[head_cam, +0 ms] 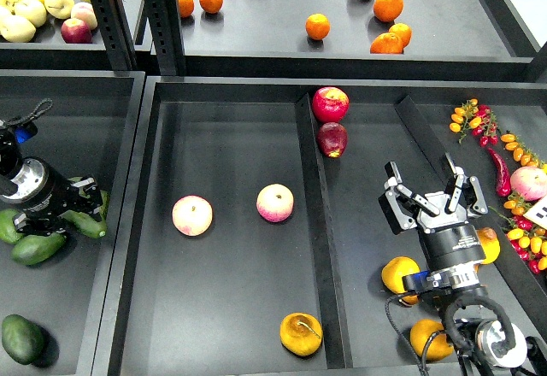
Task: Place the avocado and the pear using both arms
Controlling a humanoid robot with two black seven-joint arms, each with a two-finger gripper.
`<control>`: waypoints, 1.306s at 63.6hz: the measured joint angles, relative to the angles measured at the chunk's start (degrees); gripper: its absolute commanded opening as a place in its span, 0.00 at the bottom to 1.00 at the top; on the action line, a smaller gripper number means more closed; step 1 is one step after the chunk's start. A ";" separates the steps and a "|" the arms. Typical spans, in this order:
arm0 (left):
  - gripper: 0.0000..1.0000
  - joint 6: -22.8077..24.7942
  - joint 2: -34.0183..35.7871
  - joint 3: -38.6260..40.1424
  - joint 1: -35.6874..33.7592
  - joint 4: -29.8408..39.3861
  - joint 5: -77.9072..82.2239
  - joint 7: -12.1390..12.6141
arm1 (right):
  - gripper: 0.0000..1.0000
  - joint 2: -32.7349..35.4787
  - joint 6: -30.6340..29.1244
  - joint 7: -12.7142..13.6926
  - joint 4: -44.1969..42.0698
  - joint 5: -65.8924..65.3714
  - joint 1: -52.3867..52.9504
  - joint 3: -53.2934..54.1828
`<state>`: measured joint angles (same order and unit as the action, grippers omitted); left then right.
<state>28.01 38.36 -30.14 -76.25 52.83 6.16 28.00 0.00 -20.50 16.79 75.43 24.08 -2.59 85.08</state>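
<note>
Several dark green avocados lie in the left bin: one (pixel 88 223) right under my left gripper (pixel 83 198), two (pixel 38 248) just left of it, one (pixel 21 338) at the front. The left gripper is down among them, dark, its fingers not separable. A golden pear (pixel 301 333) with a brown stem lies at the front right of the middle bin. Similar yellow pears (pixel 398 273) lie in the right bin beside my right arm. My right gripper (pixel 430 190) is open and empty, raised over the right bin.
Two pink-cream fruits (pixel 192 215) (pixel 275 202) lie mid-bin. Two red apples (pixel 330 102) sit at the divider (pixel 314 248). Oranges (pixel 317 26) and apples (pixel 34 8) are on the back shelf. Chillies and small tomatoes (pixel 513 162) lie far right.
</note>
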 measured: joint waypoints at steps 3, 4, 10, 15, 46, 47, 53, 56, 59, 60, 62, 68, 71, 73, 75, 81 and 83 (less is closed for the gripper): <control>0.30 0.00 0.28 0.00 0.12 0.00 0.10 0.00 | 1.00 0.00 0.53 0.01 0.00 0.05 1.32 0.00; 0.30 0.00 0.34 0.00 0.16 0.00 0.13 0.00 | 1.00 0.00 0.76 0.02 0.00 0.09 1.78 -0.01; 0.30 0.01 0.79 0.00 0.44 0.06 0.20 0.00 | 1.00 0.00 3.30 0.06 0.00 0.61 5.06 -0.01; 0.30 0.00 1.55 -0.01 0.56 0.16 0.33 0.00 | 1.00 0.00 7.63 0.10 0.00 1.61 9.05 -0.03; 0.30 -0.02 2.86 0.30 4.73 0.28 2.03 0.00 | 1.00 0.00 13.94 0.00 -0.17 2.28 15.54 -3.92; 0.30 -0.01 2.86 0.36 5.02 0.28 2.11 0.00 | 1.00 0.00 13.94 -0.01 -0.17 2.26 15.54 -3.95; 0.30 -0.02 2.96 1.46 7.12 0.28 3.14 0.00 | 1.00 0.00 13.94 -0.01 -0.18 2.20 15.54 -4.01; 0.30 -0.01 2.99 2.30 8.28 0.26 3.80 0.00 | 1.00 0.00 13.94 -0.01 -0.19 2.18 15.54 -4.04; 0.30 -0.01 3.00 3.12 9.28 0.17 4.28 -0.01 | 1.00 0.00 13.94 -0.01 -0.22 2.15 15.55 -4.04; 0.30 -0.02 3.00 3.68 10.12 0.02 4.55 0.00 | 1.00 0.00 13.94 -0.01 -0.26 2.11 15.56 -4.08; 0.30 -0.01 3.00 3.89 10.47 -0.03 4.63 0.00 | 1.00 0.00 13.94 -0.01 -0.27 2.09 15.59 -4.09; 0.31 -0.02 2.86 4.17 11.45 -0.27 4.72 0.00 | 1.00 0.00 13.94 -0.01 -0.28 1.99 15.67 -4.13; 0.32 -0.01 2.71 4.23 11.86 -0.40 4.73 0.00 | 1.00 0.00 13.97 0.00 -0.30 1.95 15.68 -4.13; 0.32 -0.01 2.60 4.26 12.09 -0.52 4.73 0.00 | 1.00 0.00 13.98 -0.01 -0.32 1.94 15.68 -4.13; 0.32 -0.02 2.49 4.30 12.25 -0.63 4.73 0.00 | 1.00 0.00 13.99 -0.01 -0.35 1.94 15.68 -4.13; 0.32 -0.01 2.10 4.38 12.75 -0.83 4.73 0.00 | 1.00 0.00 13.99 -0.01 -0.53 1.93 15.68 -4.07; 0.33 -0.01 2.01 4.39 12.89 -0.86 4.72 0.00 | 1.00 0.00 13.99 -0.01 -0.64 1.93 15.68 -4.06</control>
<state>27.99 40.38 -25.75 -63.36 51.97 10.89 27.99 0.00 -6.51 16.78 74.79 26.02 13.09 81.02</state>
